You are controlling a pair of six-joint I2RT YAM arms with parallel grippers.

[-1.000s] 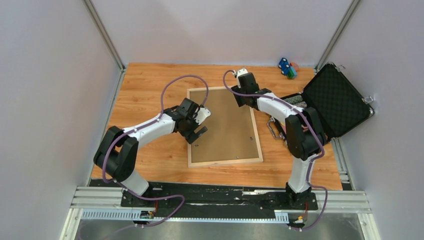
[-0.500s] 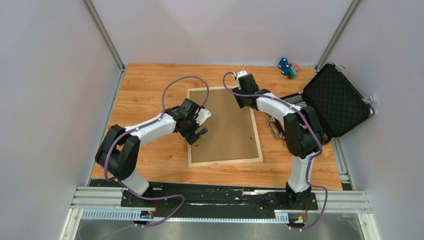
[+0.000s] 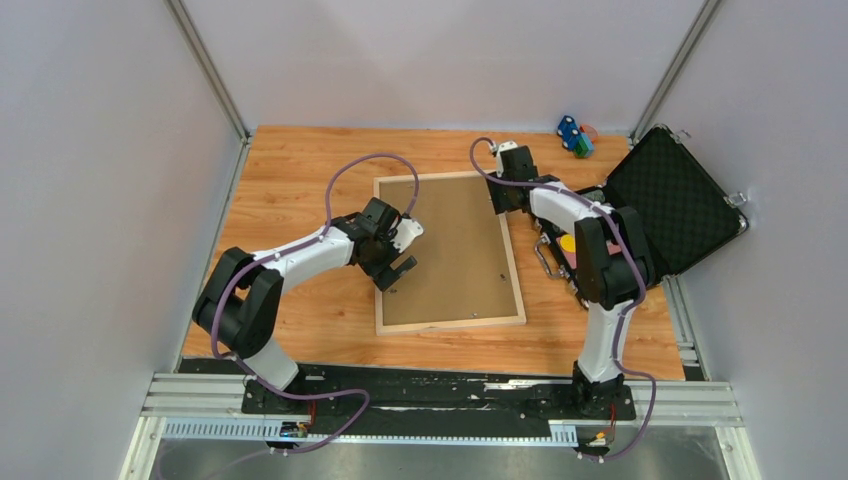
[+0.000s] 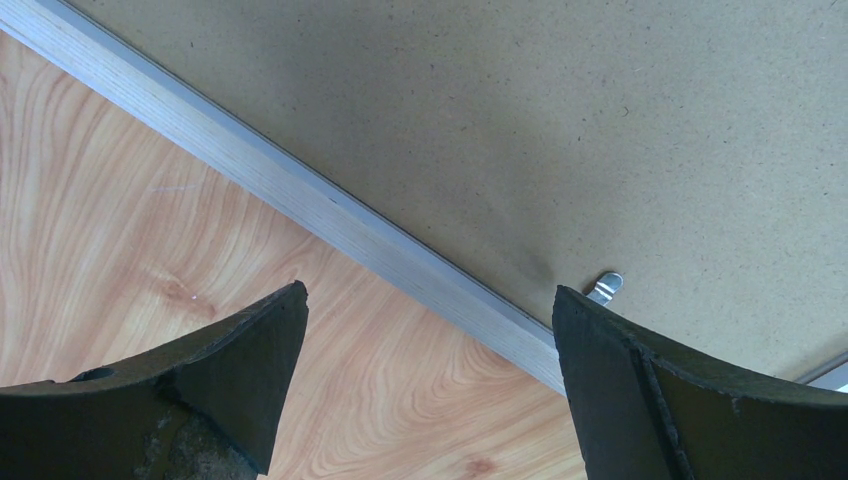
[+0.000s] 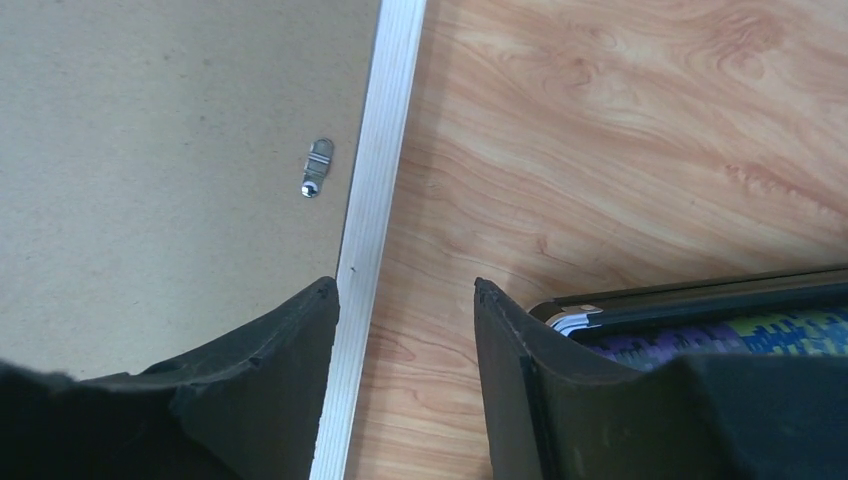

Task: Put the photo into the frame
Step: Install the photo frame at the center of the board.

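Grippers first. L gripper: jaws spread wide, nothing btwn them, hanging low over the L long rail of the frame. In wrist view one finger is over bare table. The other is over the rail's inner edge, just beside a metal clip on the backing board. Contact w/ the rail: can't tell.

R gripper: jaws partway apart, narrower than L, holding nothing. It sits near the far end of the R long rail, one finger over the board/rail edge, the other over table wood. A second metal clip lies flat on the board just inside that rail, ahead of the fingers.

The frame lies flat, back side up, mid-table btwn the two arms, long axis near-to-far and slightly skewed. Pale wood rails run all round, w/ the brown board filling the opening. As for the photo: not seen in any view. The frame's front faces down, so can't tell if it's under the board.

R of the frame, near its R rail, is an open black case, foam-lined lid tipped back to the R, sth purple-yellow patterned inside. At the table's far R corner sits a small blue-green toy. Purple cables loop over both arms.
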